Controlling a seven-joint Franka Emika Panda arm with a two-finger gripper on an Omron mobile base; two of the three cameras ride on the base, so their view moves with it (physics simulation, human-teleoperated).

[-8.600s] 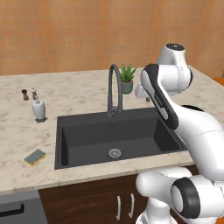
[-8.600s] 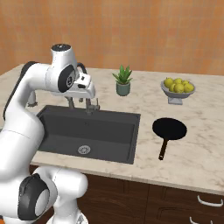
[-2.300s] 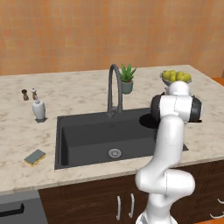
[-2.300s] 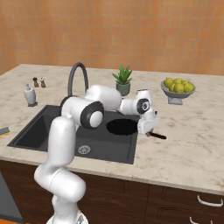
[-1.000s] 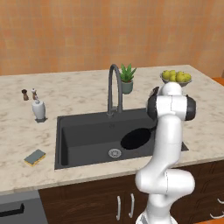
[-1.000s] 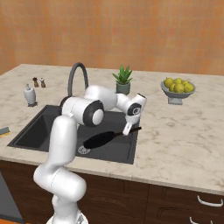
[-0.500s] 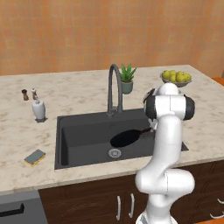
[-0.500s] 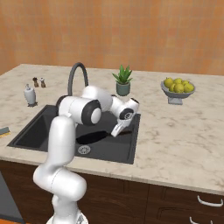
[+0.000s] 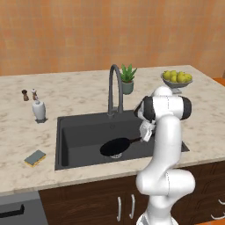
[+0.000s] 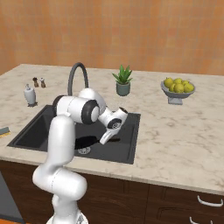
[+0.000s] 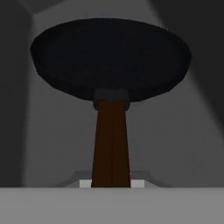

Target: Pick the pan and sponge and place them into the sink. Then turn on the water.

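Gripper (image 9: 143, 137) is pinched tight partway along the pan (image 9: 115, 146) handle, holding the pan out over the sink (image 9: 70, 127). The pan sits low inside the basin, roughly above the drain; can't tell if it's touching the bottom yet. Hand view confirms the grip: handle (image 11: 111, 144) runs straight out from between the fingers to the pan body, so it's held mid-handle, not by the round part, probably because the thin handle is the only bit narrow enough to pinch. Sponge (image 9: 35, 157) is on the counter just left of the sink, not picked yet. Faucet (image 9: 115, 90) stands behind the basin, no water running. Looks like the pan drop is nearly done; sponge and tap remain.
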